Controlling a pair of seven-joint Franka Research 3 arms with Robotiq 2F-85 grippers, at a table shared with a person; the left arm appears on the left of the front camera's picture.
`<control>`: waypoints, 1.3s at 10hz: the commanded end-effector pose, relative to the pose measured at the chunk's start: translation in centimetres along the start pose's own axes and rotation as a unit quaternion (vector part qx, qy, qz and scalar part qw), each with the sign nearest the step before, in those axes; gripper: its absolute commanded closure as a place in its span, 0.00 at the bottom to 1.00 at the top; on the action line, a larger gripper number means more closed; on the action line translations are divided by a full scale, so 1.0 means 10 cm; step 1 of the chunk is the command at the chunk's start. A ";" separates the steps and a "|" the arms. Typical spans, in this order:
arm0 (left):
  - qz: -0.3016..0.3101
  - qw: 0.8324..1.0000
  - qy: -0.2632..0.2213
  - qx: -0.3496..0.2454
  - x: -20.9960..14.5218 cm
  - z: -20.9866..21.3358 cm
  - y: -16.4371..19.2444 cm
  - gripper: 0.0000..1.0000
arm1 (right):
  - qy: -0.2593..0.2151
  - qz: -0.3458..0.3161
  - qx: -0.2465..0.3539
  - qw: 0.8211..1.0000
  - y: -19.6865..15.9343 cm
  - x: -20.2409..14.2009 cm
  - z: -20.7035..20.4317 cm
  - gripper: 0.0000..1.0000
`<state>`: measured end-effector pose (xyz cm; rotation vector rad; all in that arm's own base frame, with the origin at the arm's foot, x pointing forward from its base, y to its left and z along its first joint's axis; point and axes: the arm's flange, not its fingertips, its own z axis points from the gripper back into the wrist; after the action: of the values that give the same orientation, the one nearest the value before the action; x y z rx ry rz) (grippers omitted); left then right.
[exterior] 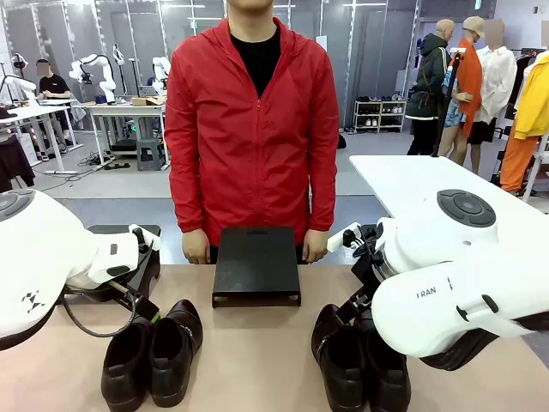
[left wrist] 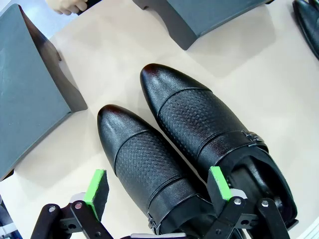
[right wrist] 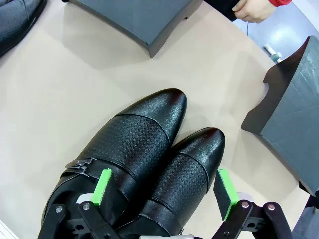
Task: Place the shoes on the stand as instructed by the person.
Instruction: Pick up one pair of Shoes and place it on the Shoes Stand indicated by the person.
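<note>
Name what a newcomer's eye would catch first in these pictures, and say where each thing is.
The person in the bright red jacket stands at the far side of the table, behind a black stand. Near the robot lie the left shoes and the right shoes, glossy black. The left gripper and right gripper hang open, one over each pair.

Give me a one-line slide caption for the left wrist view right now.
Open left gripper over a pair of black strap shoes on the table, grey stands beyond the toes.

The beige table (exterior: 257, 343) bears left shoes (exterior: 153, 350), right shoes (exterior: 353, 365) and a middle stand (exterior: 256, 264).
</note>
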<state>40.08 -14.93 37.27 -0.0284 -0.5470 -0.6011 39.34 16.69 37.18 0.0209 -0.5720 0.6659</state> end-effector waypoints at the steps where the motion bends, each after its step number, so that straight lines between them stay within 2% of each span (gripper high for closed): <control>1: 0.000 1.000 0.000 0.000 0.00 0.00 0.00 0.00 | 0.000 -0.001 0.000 1.000 0.00 0.00 0.00 0.00; 3: 0.000 1.000 0.000 0.000 0.00 0.00 0.00 0.00 | 0.000 0.000 0.000 1.000 0.00 0.00 0.00 0.00; 4: 0.026 0.999 0.019 -0.031 0.10 0.17 0.02 0.00 | -0.004 -0.005 0.001 1.000 -0.08 0.11 0.20 0.00; 7: 0.043 0.997 0.001 -0.070 0.31 0.59 0.08 0.00 | -0.032 -0.019 0.026 0.999 -0.19 0.36 0.60 0.00; 8: 0.063 0.993 0.006 -0.102 0.36 0.79 0.11 0.00 | -0.029 -0.029 0.037 0.998 -0.25 0.45 0.81 0.00; 9: 0.082 0.986 0.006 -0.145 0.40 0.97 0.18 0.00 | -0.032 -0.052 0.082 0.995 -0.32 0.49 1.01 0.00; 10: 0.106 0.971 0.003 -0.216 0.40 1.15 0.31 0.00 | -0.048 -0.095 0.176 0.979 -0.46 0.44 1.17 0.00; 11: 0.126 0.956 0.000 -0.266 0.33 1.31 0.54 0.00 | -0.057 -0.130 0.216 0.966 -0.68 0.31 1.28 0.00; 13: 0.161 0.909 -0.034 -0.383 0.06 1.63 0.96 0.00 | -0.083 -0.181 0.285 0.938 -1.05 -0.09 1.50 0.00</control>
<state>37.44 -7.12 52.85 -0.7738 -0.3902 -0.4961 37.59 8.20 51.97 0.6681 -0.5321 0.5018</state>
